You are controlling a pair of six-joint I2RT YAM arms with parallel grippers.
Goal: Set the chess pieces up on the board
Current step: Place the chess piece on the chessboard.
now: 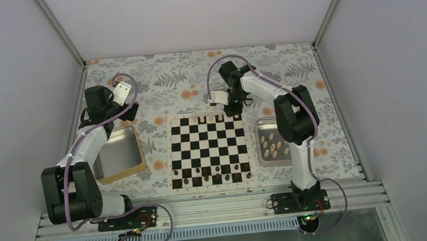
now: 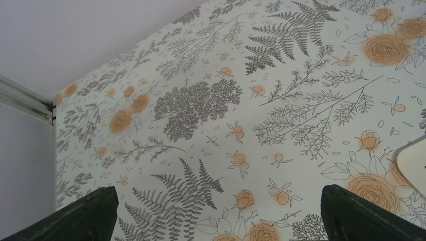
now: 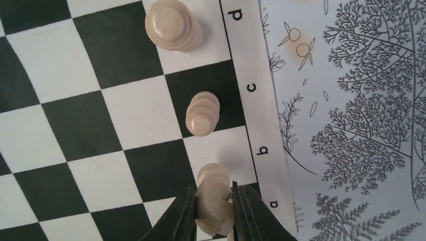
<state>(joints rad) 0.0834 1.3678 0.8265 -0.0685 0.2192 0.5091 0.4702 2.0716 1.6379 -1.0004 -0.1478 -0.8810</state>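
the pale piece (image 3: 216, 213) in hand sits at the bottom of the right wrist view, just beside the border letters b and a; the right gripper (image 3: 214, 196) has it pinched, jaws pressed close on either side; whether its foot already rests on the square i cannot tell. above it in that frame two more pale chessmen stand upright along the same edge row, one by the letter c (image 3: 202, 113), one by d (image 3: 172, 25). on the board (image 1: 208, 148), mid-frame in the overhead view, that row is the one toward the top of the picture; the dark chessmen (image 1: 211, 178) line the bottom rows. just right of the board a steel tray (image 1: 272, 127) holds the waiting pale pieces (image 1: 272, 146). the left gripper (image 2: 223, 221) hangs spread wide and empty over the flowered table cover (image 2: 201, 100), at the upper left of the overhead view.

i'd say this is the setting-down of a back-row piece, with some of that row not yet filled; next it wants seating square on its spot, the jaws eased apart, then a straight lift clear of the neighbour by c, and a trip to the tray.
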